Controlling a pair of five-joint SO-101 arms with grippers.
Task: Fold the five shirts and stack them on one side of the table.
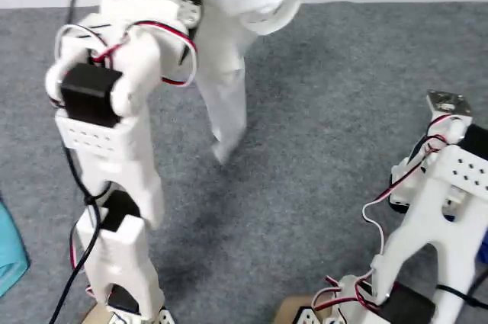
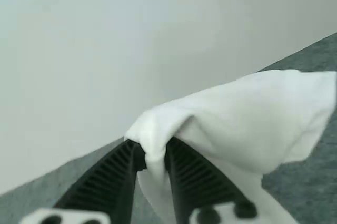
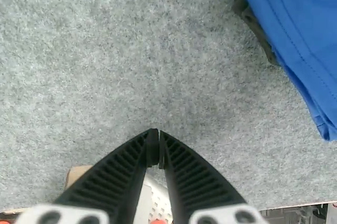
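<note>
We find the right pincer [image 3: 158,140] low over the grey counter [image 3: 95,50], jaws together and gripping nothing; we judge it parked clear of the work. A blue shirt [image 3: 295,29] lies near it on the counter. Farther off, the left pincer [image 2: 155,155] is clamped on a bunched edge of the white shirt [image 1: 229,72] and holds it high, presumably so that the cloth hangs free and straightens before it is laid out for folding. The shirt's long axis runs roughly vertical: gripped end up, loose end pointing down at the counter. Whether that end touches, we cannot tell.
</note>
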